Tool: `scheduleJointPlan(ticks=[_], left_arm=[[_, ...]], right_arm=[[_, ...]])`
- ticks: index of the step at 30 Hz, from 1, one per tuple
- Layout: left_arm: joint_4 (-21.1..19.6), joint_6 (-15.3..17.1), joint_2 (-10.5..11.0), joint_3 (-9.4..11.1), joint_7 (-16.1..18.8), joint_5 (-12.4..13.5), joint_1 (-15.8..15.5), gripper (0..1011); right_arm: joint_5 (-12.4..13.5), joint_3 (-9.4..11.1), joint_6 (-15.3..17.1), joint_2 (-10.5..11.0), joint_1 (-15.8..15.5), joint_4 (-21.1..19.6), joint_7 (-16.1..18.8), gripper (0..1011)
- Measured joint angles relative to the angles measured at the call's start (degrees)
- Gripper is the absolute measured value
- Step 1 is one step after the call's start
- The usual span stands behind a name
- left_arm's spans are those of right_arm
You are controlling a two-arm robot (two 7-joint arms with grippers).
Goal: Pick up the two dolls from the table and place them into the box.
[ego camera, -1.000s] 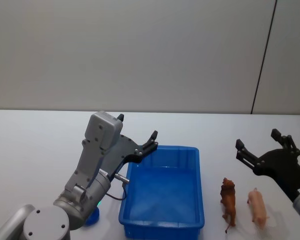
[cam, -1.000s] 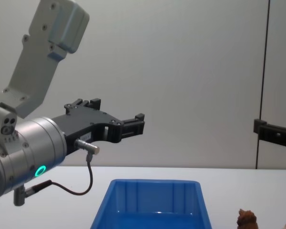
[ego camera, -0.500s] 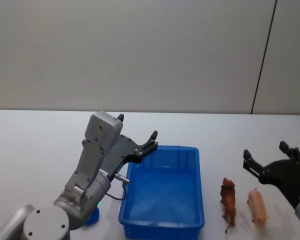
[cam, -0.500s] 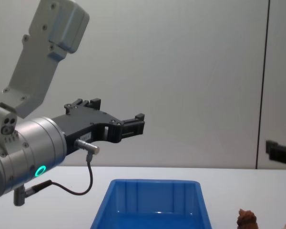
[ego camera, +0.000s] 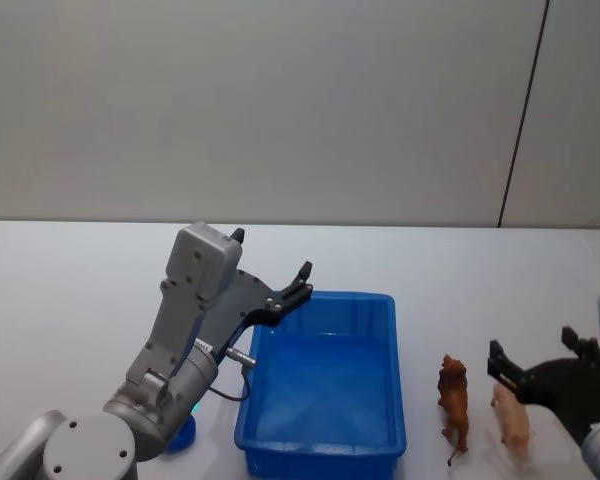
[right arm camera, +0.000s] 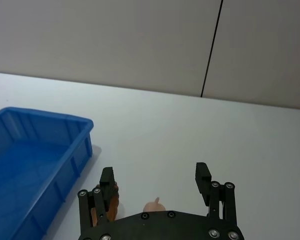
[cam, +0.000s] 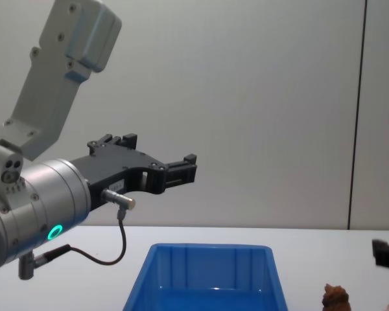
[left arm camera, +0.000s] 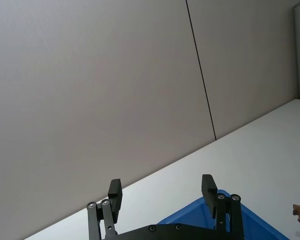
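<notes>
The blue box (ego camera: 320,462) sits on the white table (ego camera: 70,290) in front of me. To its right stand the two dolls, a reddish-brown animal (ego camera: 453,400) and a pale pink one (ego camera: 512,425). My right gripper (ego camera: 535,350) is open and low over the pink doll. In the right wrist view this gripper (right arm camera: 155,174) straddles the pink doll (right arm camera: 152,205), with the brown doll (right arm camera: 112,197) by one finger and the box (right arm camera: 45,117) off to the side. My left gripper (ego camera: 272,255) hangs open and empty above the box's far left corner.
A small round blue object (ego camera: 185,430) lies on the table by the left arm's base, left of the box. A grey wall with a dark vertical seam (ego camera: 525,110) stands behind the table. White tabletop spreads beyond and to the left of the box.
My right gripper has come down and nearer, from well above the table to just over the pink doll. The left arm, box and dolls have not moved.
</notes>
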Motion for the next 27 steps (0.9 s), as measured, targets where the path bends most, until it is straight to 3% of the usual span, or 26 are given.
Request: scheduleJointPlan(ticks=[11,27], left_arm=[[0.0,0.0,0.0,0.0,0.0,0.0,0.0,1002],[0.0,0.0,0.0,0.0,0.0,0.0,0.0,1002]], right_arm=[[-0.7,-0.8,4.6,-1.7,-0.5,1.4,-2.4,1001],[-0.9,-1.4,8.6,-4.2,0.1,5.5,-3.7,1001]])
